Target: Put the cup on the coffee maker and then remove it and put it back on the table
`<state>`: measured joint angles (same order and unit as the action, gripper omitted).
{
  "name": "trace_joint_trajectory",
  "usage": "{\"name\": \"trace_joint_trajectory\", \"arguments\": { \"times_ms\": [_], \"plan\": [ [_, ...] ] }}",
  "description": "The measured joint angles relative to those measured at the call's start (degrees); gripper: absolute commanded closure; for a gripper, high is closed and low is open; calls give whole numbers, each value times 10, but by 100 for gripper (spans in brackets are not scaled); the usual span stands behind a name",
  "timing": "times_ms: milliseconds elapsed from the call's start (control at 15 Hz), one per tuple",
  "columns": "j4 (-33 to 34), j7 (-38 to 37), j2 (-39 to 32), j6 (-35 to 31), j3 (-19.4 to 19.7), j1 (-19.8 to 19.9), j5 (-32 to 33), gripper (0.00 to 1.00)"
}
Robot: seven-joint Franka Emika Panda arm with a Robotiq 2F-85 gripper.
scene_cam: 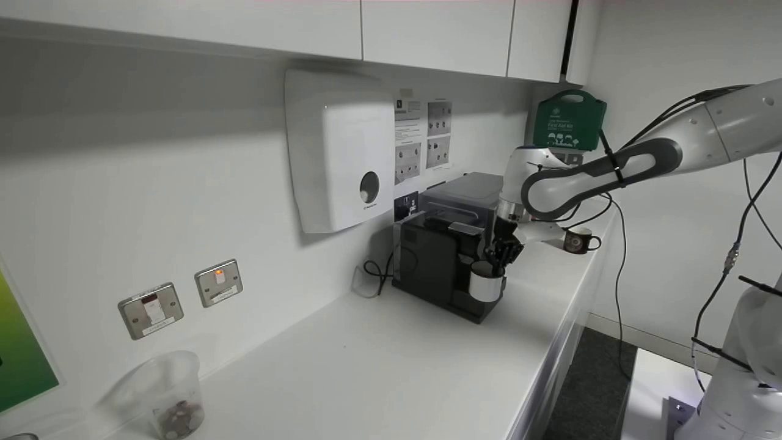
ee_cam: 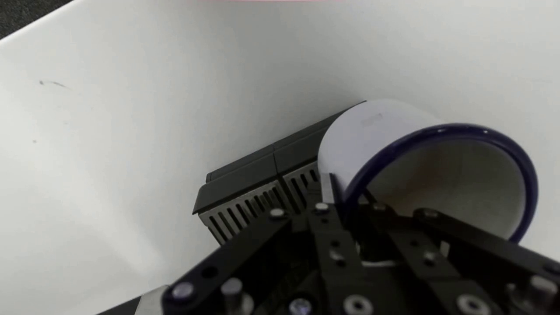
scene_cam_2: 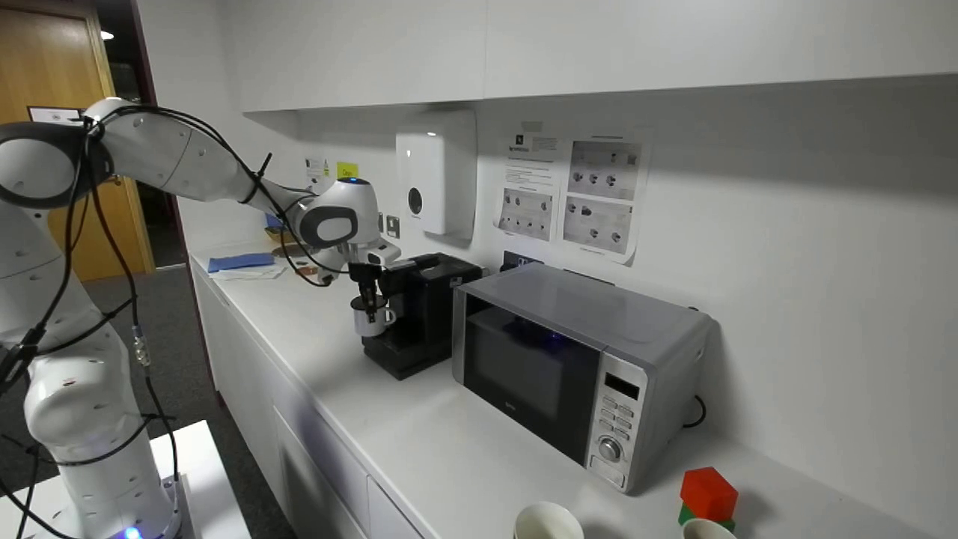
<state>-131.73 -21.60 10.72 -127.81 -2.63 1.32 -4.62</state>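
- And there's the gripper [scene_cam_2: 370,303], right over the cup [scene_cam: 486,287], its fingers [ee_cam: 328,188] pinching the wall at the rim, one tip inside, one outside!
- The cup sits up at the front of the coffee maker [scene_cam: 431,260], and in the wrist view it covers the right end of the drip tray [ee_cam: 238,187]; whether its base touches the tray, I can't tell.
- White outside, dark blue around the rim, and its handle [scene_cam_2: 390,317] points right in an exterior view.
- The white arm [scene_cam_2: 191,157] stretches in from the left there, cables strapped along it.
- Underneath it all runs the long white table [scene_cam: 366,366], the coffee maker standing on it.
- Just right of the coffee maker, on the near side, we have the grey microwave [scene_cam_2: 535,374].
- Near right, a red block [scene_cam_2: 708,494] perches on a green block [scene_cam_2: 724,525].
- Swing to an exterior view from along the table: near left, a clear container [scene_cam: 174,391] with brown bits at the bottom.
- Up on the wall, left of the coffee maker, a white dispenser [scene_cam: 348,159].
- Far right, a dark mug [scene_cam: 576,241] on the table, and above it a green first aid kit [scene_cam: 569,121].
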Motion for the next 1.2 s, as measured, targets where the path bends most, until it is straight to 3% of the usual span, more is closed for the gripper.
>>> {"name": "trace_joint_trajectory", "arguments": {
  "times_ms": [1200],
  "plan": [
    [14,0,-10,24,5,1,0,98]
  ]
}}
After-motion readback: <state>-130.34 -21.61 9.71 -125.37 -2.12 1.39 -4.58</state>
